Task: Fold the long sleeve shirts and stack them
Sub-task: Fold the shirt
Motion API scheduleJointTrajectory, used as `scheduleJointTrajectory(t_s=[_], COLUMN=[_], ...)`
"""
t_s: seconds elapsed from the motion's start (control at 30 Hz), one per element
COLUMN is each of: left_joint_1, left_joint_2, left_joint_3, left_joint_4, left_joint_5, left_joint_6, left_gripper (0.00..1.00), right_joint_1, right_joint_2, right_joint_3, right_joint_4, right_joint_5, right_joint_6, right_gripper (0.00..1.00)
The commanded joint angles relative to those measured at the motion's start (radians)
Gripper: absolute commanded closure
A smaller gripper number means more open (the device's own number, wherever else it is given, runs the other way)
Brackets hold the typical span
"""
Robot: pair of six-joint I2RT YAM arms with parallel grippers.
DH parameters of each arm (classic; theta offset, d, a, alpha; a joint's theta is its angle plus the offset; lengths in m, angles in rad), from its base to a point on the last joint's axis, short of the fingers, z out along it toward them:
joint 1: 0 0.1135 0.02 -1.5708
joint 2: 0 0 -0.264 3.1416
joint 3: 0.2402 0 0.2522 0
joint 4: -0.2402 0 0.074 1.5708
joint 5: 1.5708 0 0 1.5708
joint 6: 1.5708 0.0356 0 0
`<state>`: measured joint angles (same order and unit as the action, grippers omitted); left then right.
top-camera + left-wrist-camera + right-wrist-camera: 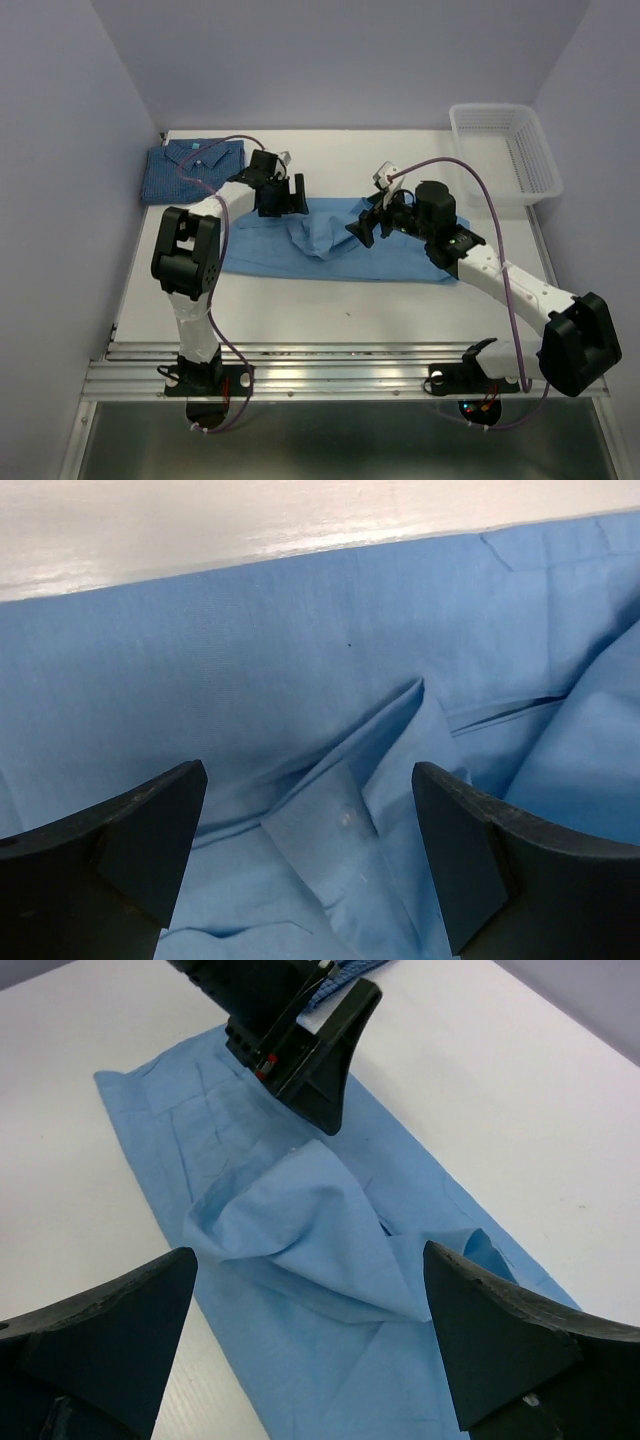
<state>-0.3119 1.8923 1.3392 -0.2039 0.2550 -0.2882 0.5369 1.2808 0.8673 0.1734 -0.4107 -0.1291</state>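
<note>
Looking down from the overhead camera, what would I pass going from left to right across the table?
Folded dark checked shirt → left end effector → right end effector → white mesh basket.

Matt, creased cloth shirt on smooth table.

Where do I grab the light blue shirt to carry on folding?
I'd take the raised hump of cloth in the middle of the light blue shirt. It stands up while the rest lies flat, so come straight down and pinch across its ridge.
</note>
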Motion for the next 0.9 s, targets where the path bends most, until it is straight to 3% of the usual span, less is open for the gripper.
scheduleJointTrajectory(t_s=[0.0, 0.23, 0.4, 0.53, 0.63, 0.8, 0.87], left_joint_1=[0.005, -0.007, -0.026, -0.036, -0.038, -0.036, -0.038], left_joint_2=[0.037, 0.054, 0.001, -0.044, -0.052, -0.146, -0.208], left_joint_3=[0.066, 0.020, -0.034, -0.035, -0.034, -0.014, 0.003], left_joint_4=[-0.068, -0.071, -0.018, -0.045, -0.049, -0.042, -0.035], left_joint_5=[0.060, 0.130, 0.190, 0.159, 0.150, 0.047, -0.014], left_joint_6=[0.107, 0.103, 0.060, 0.064, 0.054, 0.003, -0.021], left_gripper=[0.05, 0.23, 0.56, 0.58, 0.97, 1.00, 1.00], right_joint_1=[-0.005, -0.005, -0.005, -0.005, -0.005, -0.005, -0.014], right_joint_2=[-0.014, -0.021, -0.021, -0.015, -0.009, 0.009, 0.043], right_joint_3=[-0.022, -0.027, -0.034, -0.037, -0.037, -0.031, 0.001], right_joint_4=[0.014, 0.000, -0.002, 0.001, 0.000, 0.003, 0.002], right_joint_5=[0.122, 0.197, 0.242, 0.259, 0.292, 0.404, 0.535], right_joint_6=[0.025, 0.019, 0.020, 0.022, 0.026, 0.052, 0.098], right_gripper=[0.00, 0.00, 0.00, 0.00, 0.00, 0.00, 0.00])
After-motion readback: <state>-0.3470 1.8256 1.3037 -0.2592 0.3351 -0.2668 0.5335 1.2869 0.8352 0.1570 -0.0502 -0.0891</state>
